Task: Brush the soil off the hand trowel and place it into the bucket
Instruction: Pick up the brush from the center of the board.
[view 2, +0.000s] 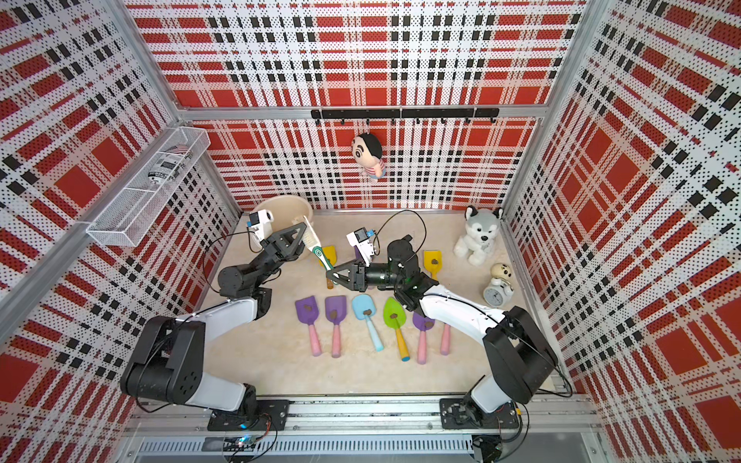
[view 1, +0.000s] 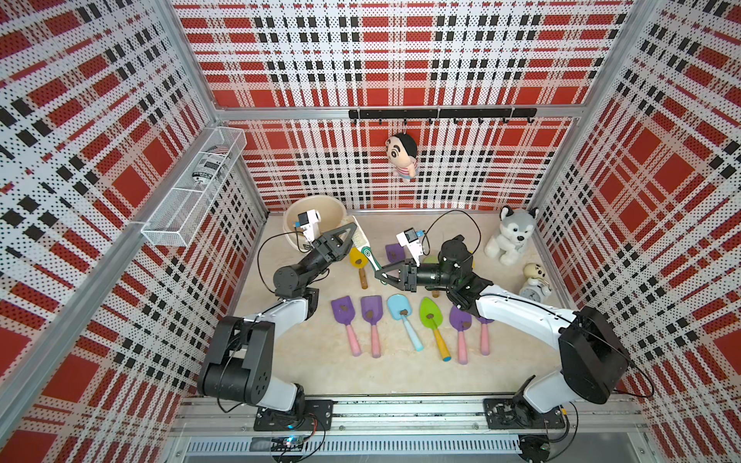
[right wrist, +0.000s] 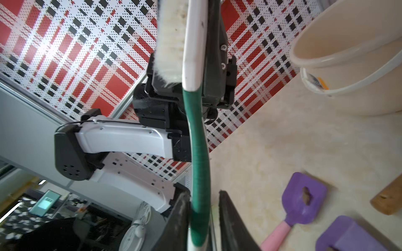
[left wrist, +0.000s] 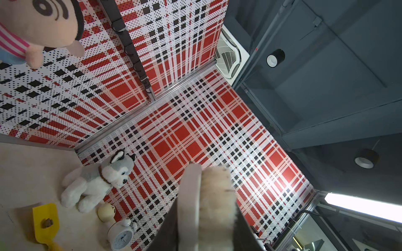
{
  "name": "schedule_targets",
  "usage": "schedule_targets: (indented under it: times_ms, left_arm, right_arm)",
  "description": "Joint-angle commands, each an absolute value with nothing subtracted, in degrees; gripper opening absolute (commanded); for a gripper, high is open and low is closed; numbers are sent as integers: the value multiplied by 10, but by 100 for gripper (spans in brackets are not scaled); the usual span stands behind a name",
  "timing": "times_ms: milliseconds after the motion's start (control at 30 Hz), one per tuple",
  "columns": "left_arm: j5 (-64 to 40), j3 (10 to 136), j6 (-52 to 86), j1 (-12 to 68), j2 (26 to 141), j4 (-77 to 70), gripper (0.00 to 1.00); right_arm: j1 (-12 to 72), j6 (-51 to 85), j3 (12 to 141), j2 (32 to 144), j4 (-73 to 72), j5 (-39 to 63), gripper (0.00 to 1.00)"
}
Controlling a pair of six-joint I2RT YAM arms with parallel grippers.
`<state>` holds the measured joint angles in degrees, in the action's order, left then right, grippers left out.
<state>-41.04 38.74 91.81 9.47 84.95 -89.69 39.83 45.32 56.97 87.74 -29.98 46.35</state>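
Left gripper (view 1: 355, 229): my fingers are clamped on the white head of the brush (view 1: 368, 254). In the left wrist view the pale bristles stand up between the two dark fingers.

Right gripper (view 1: 380, 276): my fingers are closing on the far end of the same brush, on its green handle. In the right wrist view the handle runs up between them to the white head and the other gripper beyond. The brush thus spans from one gripper to the other, slanting, above the desk (view 1: 361, 373).

Below the brush, just beside its handle in both top views, lies a yellow trowel (view 1: 358, 258) with a wooden grip and a lump on its blade. The brush is high above it.

A purple trowel (view 1: 394, 252) lies just behind my right gripper, also with a lump on it. Nearer the front edge, a row of trowels (view 1: 399, 308) lies side by side, blades pointing to the back: purple, blue and green. Soil (view 1: 344, 308) sits as one small dark lump on each visible blade. The right arm covers the blade at the row's right end.

The bucket (view 1: 333, 212) stands in the back left corner of the desk, behind my left gripper, with its mouth facing up.

At the back right corner sit a husky (view 1: 511, 236) and a clock (view 1: 531, 292).
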Motion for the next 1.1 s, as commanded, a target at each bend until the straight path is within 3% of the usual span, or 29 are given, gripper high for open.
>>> schedule_targets:
  times_ms: [0, 33, 100, 200, 300, 400, 567, 633, 733, 967, 1067]
  left_arm:
    - [-411, 395, 936, 103, 844, -957, 7]
    - [-409, 394, 933, 105, 844, -951, 11]
    - [-406, 394, 925, 105, 840, -936, 26]
    - [-397, 390, 900, 101, 823, -884, 57]
    - [-373, 384, 821, 99, 776, -765, 79]
    - [-330, 394, 721, 101, 717, -587, 92]
    - [-242, 431, 631, 108, 653, -343, 97]
    - [-224, 440, 624, 110, 646, -297, 98]
    - [-204, 435, 630, 109, 645, -284, 99]
    - [-194, 431, 630, 108, 654, -289, 99]
    - [-196, 429, 629, 105, 661, -289, 85]
  right_arm:
    - [399, 451, 584, 873, -308, 455, 6]
    - [398, 446, 584, 870, -302, 451, 0]
    - [398, 426, 584, 860, -280, 433, 0]
    - [399, 360, 582, 829, -216, 362, 0]
    - [400, 261, 583, 795, -137, 231, 0]
    - [415, 171, 593, 777, -73, 59, 0]
    - [515, -59, 646, 825, -37, -371, 0]
    - [540, -138, 656, 852, -76, -464, 0]
    - [583, -273, 642, 878, -196, -532, 0]
    - [654, -471, 634, 948, -376, -575, 0]
    - [671, -497, 636, 969, -394, -576, 0]
